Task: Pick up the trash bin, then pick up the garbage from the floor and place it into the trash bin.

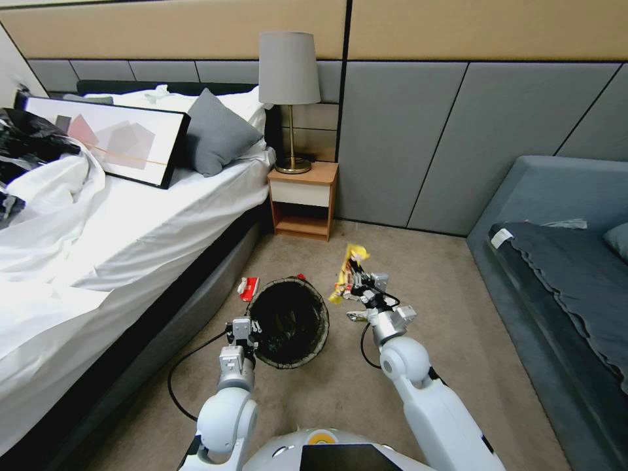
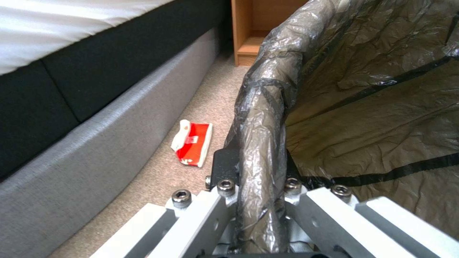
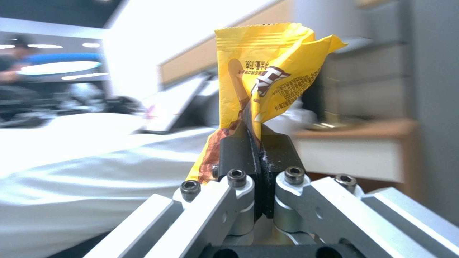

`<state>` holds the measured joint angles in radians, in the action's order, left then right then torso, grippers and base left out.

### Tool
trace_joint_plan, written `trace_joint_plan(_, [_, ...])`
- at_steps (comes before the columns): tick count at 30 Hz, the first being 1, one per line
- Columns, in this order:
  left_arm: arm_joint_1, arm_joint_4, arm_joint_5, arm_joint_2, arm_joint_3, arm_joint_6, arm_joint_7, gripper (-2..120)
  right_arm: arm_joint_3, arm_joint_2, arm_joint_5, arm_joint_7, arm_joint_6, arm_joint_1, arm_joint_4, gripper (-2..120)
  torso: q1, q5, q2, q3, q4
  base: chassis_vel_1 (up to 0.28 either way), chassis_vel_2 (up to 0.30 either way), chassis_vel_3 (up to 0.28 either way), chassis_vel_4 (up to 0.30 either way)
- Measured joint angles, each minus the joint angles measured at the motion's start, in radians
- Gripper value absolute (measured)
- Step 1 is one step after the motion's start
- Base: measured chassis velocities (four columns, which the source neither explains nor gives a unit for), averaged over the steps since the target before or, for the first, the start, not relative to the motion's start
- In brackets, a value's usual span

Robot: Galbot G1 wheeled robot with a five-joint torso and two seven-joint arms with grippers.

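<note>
The left gripper is clamped on the near left rim of the small round trash bin lined with a dark brown-black plastic bag, which it holds tilted so that its dark mouth faces up toward the head camera, above the beige carpet between the white-sheeted bed and the grey-blue sofa. In the left wrist view the bag-wrapped rim runs straight between the two black pads, one pad outside the rim and the other inside. The right gripper is closed on a crumpled yellow snack wrapper, gripping it near its lower part so that most of the wrapper stands up above the fingertips; in the right wrist view the wrapper is pinched tightly between the black pads. The held wrapper sits just to the right of the bin's mouth and a little beyond it. A red-and-white crumpled packet lies on the carpet beside the bed base, just left of the bin; the left wrist view shows it flat on the floor near the grey upholstered bed frame. A wooden nightstand with a grey-shaded lamp stands against the wall beyond
</note>
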<state>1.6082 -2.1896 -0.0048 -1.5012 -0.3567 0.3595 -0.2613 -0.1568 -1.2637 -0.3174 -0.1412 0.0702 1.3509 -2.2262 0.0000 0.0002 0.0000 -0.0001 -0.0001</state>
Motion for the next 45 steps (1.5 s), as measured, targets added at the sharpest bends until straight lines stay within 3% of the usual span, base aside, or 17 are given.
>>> trace_joint_plan(10, [0.004, -0.003, -0.014, -0.003, 0.016, 0.01, -0.002, 1, 0.094, 0.071, 0.063, -0.024, 0.022, 0.03, 0.039, 0, 0.0, -0.0002, 0.0, 0.0, 0.0001, 0.0, 0.0, 0.0, 0.0])
trace_joint_plan(23, [0.01, -0.025, -0.011, -0.009, 0.033, 0.013, 0.0, 1, 0.128, 0.02, 0.096, -0.033, 0.067, 0.008, 0.196, 0, 0.0, -0.0002, 0.0, 0.0, 0.0, 0.0, 0.0, 0.0, 0.0])
trace_joint_plan(40, [0.032, -0.062, -0.004, -0.007, 0.039, 0.012, 0.002, 1, 0.125, -0.004, 0.124, -0.043, 0.107, -0.025, 0.276, 0, 0.0, -0.0002, 0.0, 0.0, 0.0001, 0.0, 0.0, 0.0, 0.0])
trace_joint_plan(45, [0.032, -0.063, -0.004, -0.008, 0.039, 0.012, 0.003, 1, 0.125, -0.006, 0.132, -0.045, 0.111, -0.026, 0.281, 17, 0.0, -0.0002, 0.0, 0.0, 0.0001, 0.0, 0.0, 0.0, 0.0])
